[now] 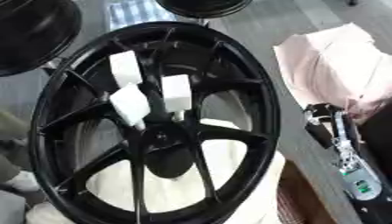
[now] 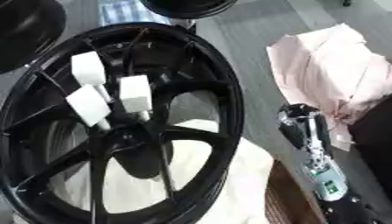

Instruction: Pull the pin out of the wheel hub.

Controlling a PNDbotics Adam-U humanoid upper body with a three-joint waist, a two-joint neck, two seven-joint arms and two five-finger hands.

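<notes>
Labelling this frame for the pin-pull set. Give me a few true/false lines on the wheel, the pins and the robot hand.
1. Three white block-headed pins stick out of the black wheel near its hub. True.
2. The right robot hand grips one of the pins. False: it sits off to the wheel's right, beside the rim, touching no pin.
3. A pink cloth lies right of the wheel. True.
4. The wheel is silver with solid faces. False: it is black, with open gaps between its spokes.
5. The left robot hand rests on the wheel rim. False: no left robot hand shows in either view.
</notes>
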